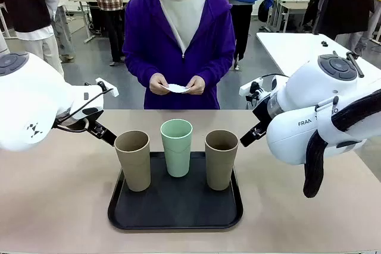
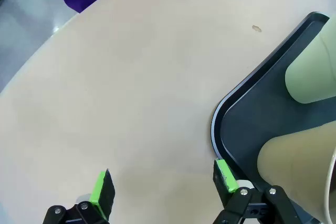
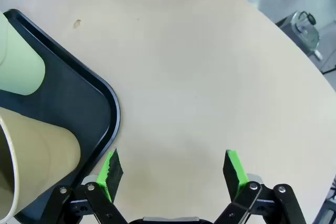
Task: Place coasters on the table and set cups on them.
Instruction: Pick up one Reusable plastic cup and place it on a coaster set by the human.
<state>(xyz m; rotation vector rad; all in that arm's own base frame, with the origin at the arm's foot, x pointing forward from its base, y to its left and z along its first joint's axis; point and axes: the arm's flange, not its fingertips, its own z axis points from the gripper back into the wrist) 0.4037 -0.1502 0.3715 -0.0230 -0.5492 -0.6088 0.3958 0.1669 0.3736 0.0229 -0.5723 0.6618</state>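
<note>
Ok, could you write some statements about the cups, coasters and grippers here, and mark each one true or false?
1. The mint green cup stands between the two tan cups on the black tray. True.
2. The coasters already lie on the table. False: the person's hands hold them.
3. The left gripper is shut on a tan cup. False: it is open and empty, beside the tray.
4. The right gripper is open. True.

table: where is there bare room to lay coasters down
Bare table lies left of the black tray under the open left gripper, right of it under the open right gripper, and between its far rim and the person. The tray is crowded with three cups.
</note>
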